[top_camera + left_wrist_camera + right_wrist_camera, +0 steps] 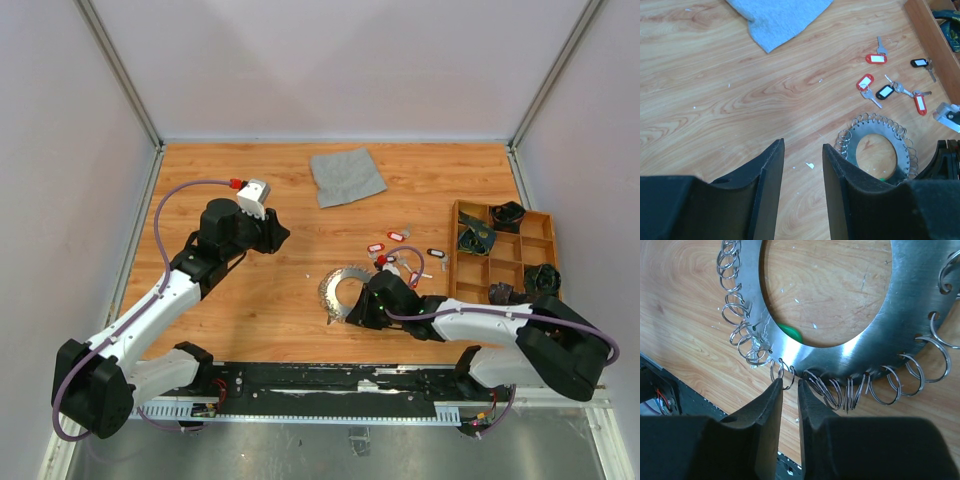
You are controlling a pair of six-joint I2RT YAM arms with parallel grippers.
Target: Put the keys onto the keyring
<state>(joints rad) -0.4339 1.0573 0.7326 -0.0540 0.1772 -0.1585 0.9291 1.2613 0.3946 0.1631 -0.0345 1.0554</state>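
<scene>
Overhead, pale walls [330,70] boxed in the wooden table [250,300], where the keyring [330,290] lay flat near the middle, the keys [398,250] scattered just beyond it. The left pincer [802,145] hung spread above bare wood. The right pincer [790,382] sat nearly pressed together at a rim loop, its grip unclear.

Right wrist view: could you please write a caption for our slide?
Right gripper, fingertips narrowly parted, at a wire loop on the rim of the keyring.
</scene>
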